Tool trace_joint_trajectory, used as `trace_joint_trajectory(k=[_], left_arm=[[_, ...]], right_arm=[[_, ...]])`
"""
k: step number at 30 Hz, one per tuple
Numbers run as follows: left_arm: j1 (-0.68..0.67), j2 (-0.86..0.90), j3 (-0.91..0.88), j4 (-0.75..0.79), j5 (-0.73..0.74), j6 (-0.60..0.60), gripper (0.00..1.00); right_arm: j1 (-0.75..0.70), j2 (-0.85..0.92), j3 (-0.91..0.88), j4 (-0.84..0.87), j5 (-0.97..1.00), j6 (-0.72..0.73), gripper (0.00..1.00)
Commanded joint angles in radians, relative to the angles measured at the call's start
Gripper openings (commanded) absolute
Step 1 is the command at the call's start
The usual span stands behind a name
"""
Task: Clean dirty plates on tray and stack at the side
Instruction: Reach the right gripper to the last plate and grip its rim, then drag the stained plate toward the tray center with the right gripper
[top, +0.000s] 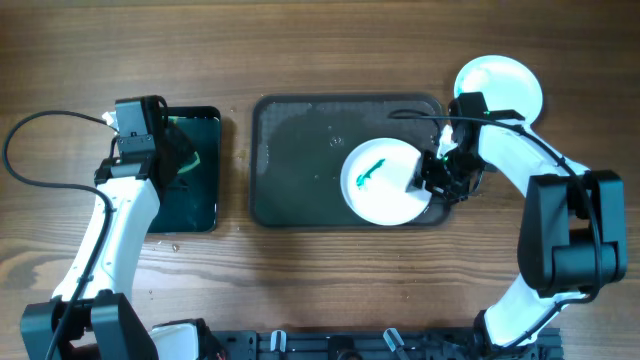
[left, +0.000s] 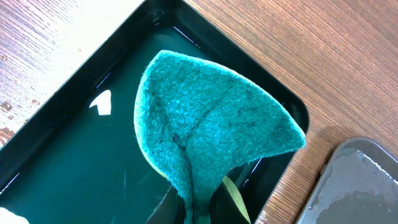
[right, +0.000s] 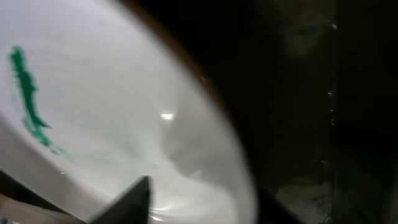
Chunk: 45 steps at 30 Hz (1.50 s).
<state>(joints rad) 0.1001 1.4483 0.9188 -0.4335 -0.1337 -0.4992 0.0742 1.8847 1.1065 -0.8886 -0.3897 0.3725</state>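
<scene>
A white plate (top: 383, 185) with a green smear lies on the right part of the dark grey tray (top: 295, 150). My right gripper (top: 432, 178) is closing on its right rim. In the right wrist view one finger lies on the plate (right: 124, 93) and the gripper (right: 205, 199) straddles the rim. Another white plate (top: 497, 85) sits on the table past the tray's far right corner. No pale blue plate shows. My left gripper (top: 182, 152) is shut on a teal-green sponge (left: 211, 130) over the glossy black tray (top: 190, 205).
The black tray (left: 74, 174) holds water and stands left of the grey tray, whose corner (left: 354, 180) shows in the left wrist view. Bare wood table lies around both trays.
</scene>
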Motion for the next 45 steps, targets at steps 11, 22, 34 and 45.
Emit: trace_joint_trajectory(k=[11, 22, 34, 45], left_arm=[[0.006, -0.006, -0.005, 0.026, 0.060, -0.006, 0.04], [0.006, -0.006, -0.005, 0.052, 0.126, -0.006, 0.04], [0.006, -0.006, -0.005, 0.063, 0.145, -0.006, 0.04], [0.006, -0.006, -0.005, 0.063, 0.145, -0.006, 0.04]], right_arm=[[0.007, 0.042, 0.031, 0.247, 0.072, 0.030, 0.04], [0.007, 0.042, 0.085, 0.397, 0.083, -0.249, 0.50], [0.062, 0.043, 0.077, 0.589, 0.039, -0.126, 0.51], [0.143, 0.089, 0.077, 0.743, 0.198, -0.256, 0.51]])
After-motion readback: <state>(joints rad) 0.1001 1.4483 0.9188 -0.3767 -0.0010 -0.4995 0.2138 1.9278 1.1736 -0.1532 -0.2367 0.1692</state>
